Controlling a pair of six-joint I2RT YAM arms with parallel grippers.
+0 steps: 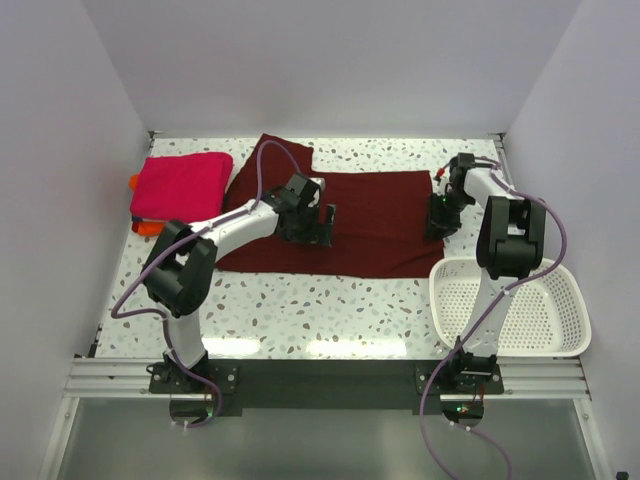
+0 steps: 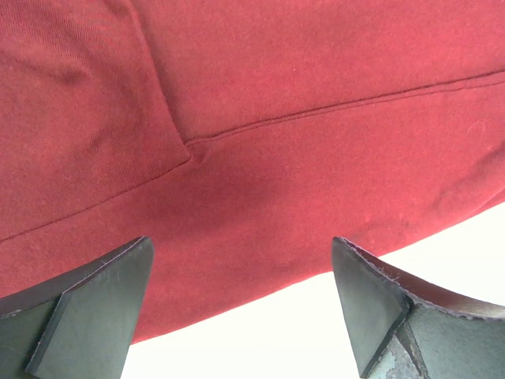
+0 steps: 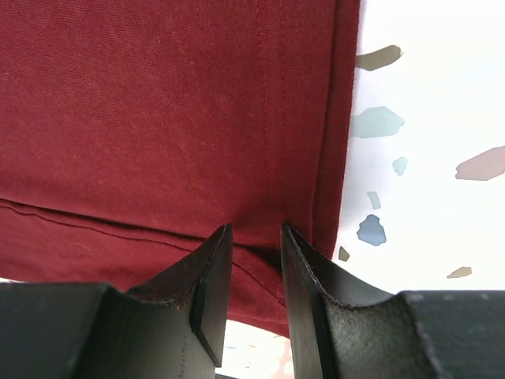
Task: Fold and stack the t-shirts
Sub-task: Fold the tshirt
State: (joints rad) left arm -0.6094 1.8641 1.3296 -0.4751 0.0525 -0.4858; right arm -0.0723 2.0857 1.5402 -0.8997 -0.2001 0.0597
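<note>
The dark maroon t-shirt (image 1: 370, 225) lies folded in half lengthwise across the back middle of the table. My left gripper (image 1: 322, 226) hovers over its left-middle part. In the left wrist view this gripper (image 2: 241, 304) is wide open and empty, above the shirt's curved edge (image 2: 260, 197). My right gripper (image 1: 438, 216) is at the shirt's right edge. In the right wrist view its jaws (image 3: 255, 237) stand a narrow gap apart, tips down on the cloth beside the hem (image 3: 331, 158) with a pucker between them. A magenta-pink folded shirt (image 1: 180, 185) lies on an orange one (image 1: 147, 227) at back left.
A white slotted basket (image 1: 510, 305) stands at the front right, just in front of the right gripper. White walls close in the table on the left, back and right. Speckled tabletop (image 1: 320, 305) lies in front of the maroon shirt.
</note>
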